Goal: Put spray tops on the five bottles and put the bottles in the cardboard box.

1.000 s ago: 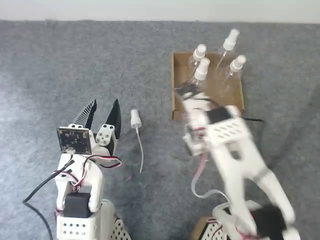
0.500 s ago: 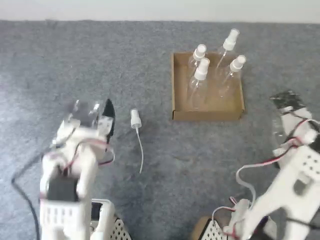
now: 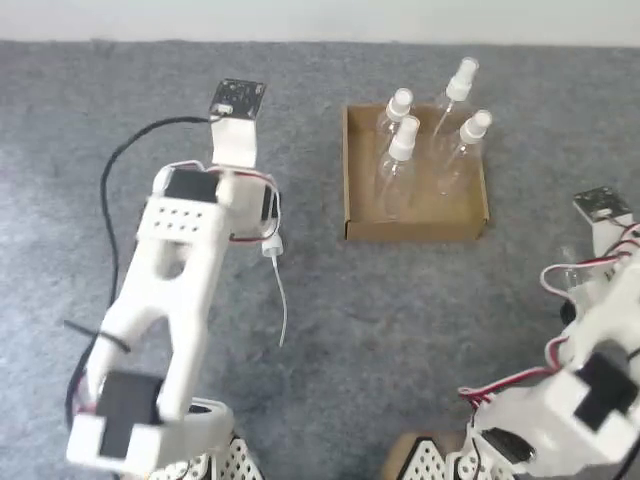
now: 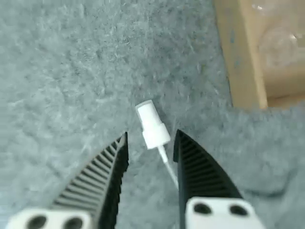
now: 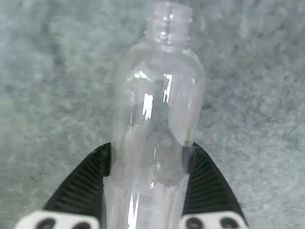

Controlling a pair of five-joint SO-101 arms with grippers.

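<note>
A loose white spray top (image 3: 272,245) lies on the grey carpet left of the cardboard box (image 3: 352,170), its thin tube trailing toward the front. My left gripper (image 4: 150,139) hovers open just over it, one finger on each side of the spray top (image 4: 152,126). Several clear bottles (image 3: 398,165) with spray tops stand in the box. At the right edge, my right gripper (image 5: 150,150) is shut on the body of a clear uncapped bottle (image 5: 155,114), whose open neck points away from the wrist. From above, this bottle (image 3: 562,276) sits beside the right arm.
The left wrist view catches the box wall (image 4: 240,62) close beside the spray top. Open grey carpet lies between the two arms and in front of the box. A black cable (image 3: 130,150) loops off the left arm.
The left arm has moved from just left of the spray top to over it. The right arm has moved from in front of the box to the right edge with the bottle.
</note>
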